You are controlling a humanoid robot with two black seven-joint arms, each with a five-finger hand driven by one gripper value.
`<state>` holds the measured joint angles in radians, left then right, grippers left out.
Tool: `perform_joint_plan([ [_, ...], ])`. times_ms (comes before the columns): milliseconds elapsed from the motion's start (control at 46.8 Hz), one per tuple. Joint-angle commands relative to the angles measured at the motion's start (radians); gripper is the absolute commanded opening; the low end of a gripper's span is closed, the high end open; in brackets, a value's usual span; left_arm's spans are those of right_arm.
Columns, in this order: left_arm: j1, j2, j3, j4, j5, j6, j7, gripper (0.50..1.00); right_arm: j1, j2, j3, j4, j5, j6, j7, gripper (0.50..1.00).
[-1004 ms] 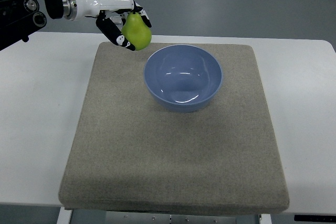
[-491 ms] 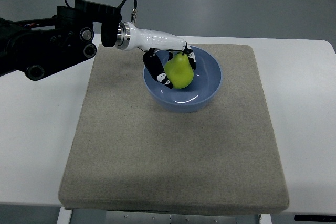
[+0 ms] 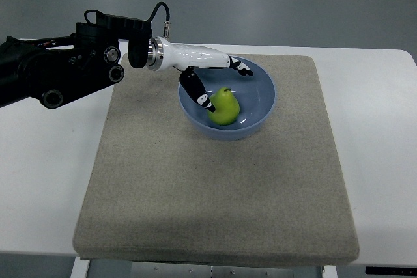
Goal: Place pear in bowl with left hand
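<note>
While the left hand [image 3: 218,79] hovers spread, the pear [image 3: 225,107] (glossy green) lies in the bowl [image 3: 264,89].

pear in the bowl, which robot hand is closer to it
Left. The left robot hand hangs over the blue bowl, fingers spread on either side of the pear and holding nothing; one fingertip sits right beside it. The right one is not in view.

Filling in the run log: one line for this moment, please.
left hand: open, over bowl | pear: in bowl, released | right hand: out of view | mat: under bowl
</note>
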<state>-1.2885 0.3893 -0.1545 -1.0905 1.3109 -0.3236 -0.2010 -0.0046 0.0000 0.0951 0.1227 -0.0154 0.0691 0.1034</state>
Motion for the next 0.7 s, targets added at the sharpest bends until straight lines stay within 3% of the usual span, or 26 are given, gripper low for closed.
perform_joint_plan([
  [0,0.000,0.006,-0.003,0.000,-0.027,0.006,0.000,0.994,0.000,0.000,0.000,0.000,0.000,0.000,-0.001,0.926],
  [214,0.002,0.048,-0.065,0.006,-0.277,0.061,0.000,0.994,0.000,0.000,0.000,0.000,0.000,0.000,0.001,0.926],
  [470,0.040,0.137,-0.134,0.052,-0.617,0.061,0.000,0.996,0.000,0.000,0.000,0.000,0.000,0.000,-0.001,0.926],
  [683,0.135,0.164,-0.234,0.179,-1.001,0.031,0.000,0.996,0.000,0.000,0.000,0.000,0.000,0.000,0.001,0.926],
])
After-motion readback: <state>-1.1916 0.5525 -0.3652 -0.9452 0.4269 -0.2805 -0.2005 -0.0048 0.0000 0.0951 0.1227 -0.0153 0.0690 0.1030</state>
